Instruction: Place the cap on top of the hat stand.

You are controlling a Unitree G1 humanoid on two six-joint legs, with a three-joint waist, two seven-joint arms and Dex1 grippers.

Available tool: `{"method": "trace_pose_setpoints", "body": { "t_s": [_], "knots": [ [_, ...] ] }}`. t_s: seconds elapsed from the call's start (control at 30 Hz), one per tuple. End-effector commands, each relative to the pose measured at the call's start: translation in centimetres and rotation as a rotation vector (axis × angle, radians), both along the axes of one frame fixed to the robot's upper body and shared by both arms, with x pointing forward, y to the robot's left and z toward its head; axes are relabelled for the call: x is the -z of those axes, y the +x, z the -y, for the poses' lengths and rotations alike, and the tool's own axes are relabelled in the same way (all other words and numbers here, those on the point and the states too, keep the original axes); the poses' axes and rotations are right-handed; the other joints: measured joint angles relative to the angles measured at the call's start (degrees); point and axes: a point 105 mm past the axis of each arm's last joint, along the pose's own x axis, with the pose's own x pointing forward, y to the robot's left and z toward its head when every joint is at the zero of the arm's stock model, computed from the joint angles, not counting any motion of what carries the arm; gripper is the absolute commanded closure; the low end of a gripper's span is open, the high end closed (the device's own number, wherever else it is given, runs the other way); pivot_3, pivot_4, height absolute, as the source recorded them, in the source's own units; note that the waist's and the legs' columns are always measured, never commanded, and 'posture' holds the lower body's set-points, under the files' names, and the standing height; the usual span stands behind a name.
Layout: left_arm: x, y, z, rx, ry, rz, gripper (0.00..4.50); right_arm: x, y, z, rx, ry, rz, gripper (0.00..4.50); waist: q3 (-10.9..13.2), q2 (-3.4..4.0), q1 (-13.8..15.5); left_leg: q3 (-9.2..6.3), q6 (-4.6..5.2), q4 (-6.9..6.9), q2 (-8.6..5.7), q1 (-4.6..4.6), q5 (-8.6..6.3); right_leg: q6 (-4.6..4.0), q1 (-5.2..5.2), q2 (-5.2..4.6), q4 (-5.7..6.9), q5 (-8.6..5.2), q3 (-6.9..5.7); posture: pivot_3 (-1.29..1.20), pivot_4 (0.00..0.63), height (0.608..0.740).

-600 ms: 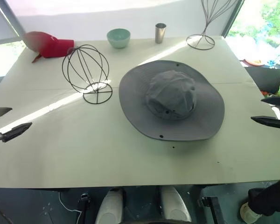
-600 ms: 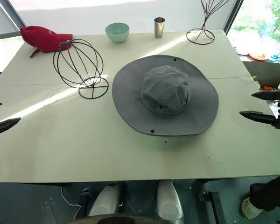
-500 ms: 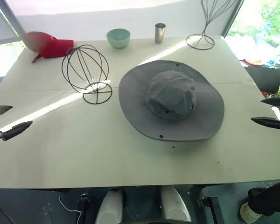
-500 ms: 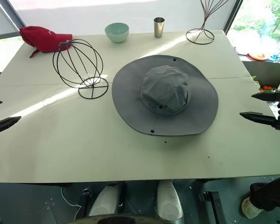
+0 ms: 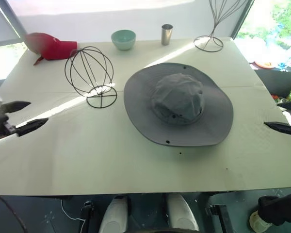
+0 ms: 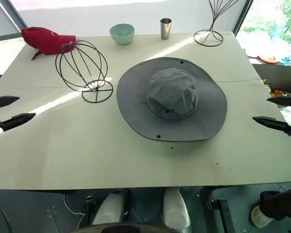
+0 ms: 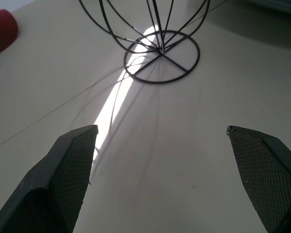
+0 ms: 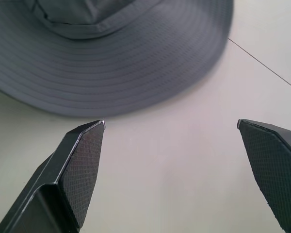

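The cap (image 5: 178,102), a wide-brimmed grey sun hat, lies crown up in the middle of the table. Its brim (image 8: 111,63) also appears in the right wrist view. The hat stand (image 5: 89,73), a black wire globe on a round base (image 7: 160,50), stands to the cap's left, apart from it. My left gripper (image 5: 39,111) hovers open over the table's left side, pointing toward the stand, with nothing between its fingers. My right gripper (image 6: 260,108) is open at the table's right edge, facing the cap's brim and apart from it.
A red cap (image 5: 51,46) lies at the far left corner. A mint bowl (image 5: 123,39) and a metal cup (image 5: 167,34) stand along the far edge. A taller wire stand (image 5: 209,41) rises at the far right. The table (image 5: 87,160) is covered in pale paper.
My left gripper has moved inward over the table, toward the hat stand. The right gripper, the cap and the stand have hardly shifted.
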Motion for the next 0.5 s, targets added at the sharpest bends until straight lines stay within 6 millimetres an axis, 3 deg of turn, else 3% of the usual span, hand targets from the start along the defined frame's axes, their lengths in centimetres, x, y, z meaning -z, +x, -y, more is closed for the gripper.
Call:
{"method": "trace_pose_setpoints", "body": {
  "t_s": [0.03,0.23,0.3,0.5],
  "knots": [
    [-2.8,-0.6,4.0,0.188,0.006,0.024,0.05,-2.4,-0.6,-2.8,-0.106,-0.061,0.095,0.00,0.0,0.00,0.0,0.00,0.00,0.01,0.00,0.00,0.00,0.00,0.00,0.00,0.00,0.00,0.00,0.00,0.150,0.740],
    [-2.3,-1.6,9.3,0.428,0.021,-0.052,0.05,-1.5,-2.7,-8.6,-0.234,-0.243,0.118,0.00,0.0,0.00,0.0,-0.02,0.00,0.00,0.00,0.01,0.00,0.00,0.00,0.02,0.02,0.00,0.00,0.00,0.150,0.740],
    [-1.7,-2.2,11.2,0.544,0.046,-0.090,0.05,0.0,-4.1,-11.0,-0.299,-0.292,0.102,0.00,0.0,-0.03,0.1,-0.05,0.00,0.02,0.00,0.00,0.00,0.00,0.02,0.04,0.02,0.00,0.00,0.00,0.150,0.740],
    [-1.1,-2.1,13.2,0.672,0.054,-0.120,0.05,3.2,-5.4,-14.0,-0.284,-0.314,0.116,0.00,0.0,-0.20,0.4,-0.07,0.00,0.17,-0.01,-0.05,0.00,0.01,0.07,0.05,-0.01,-0.01,-0.01,0.00,0.150,0.740]
  ]
}}
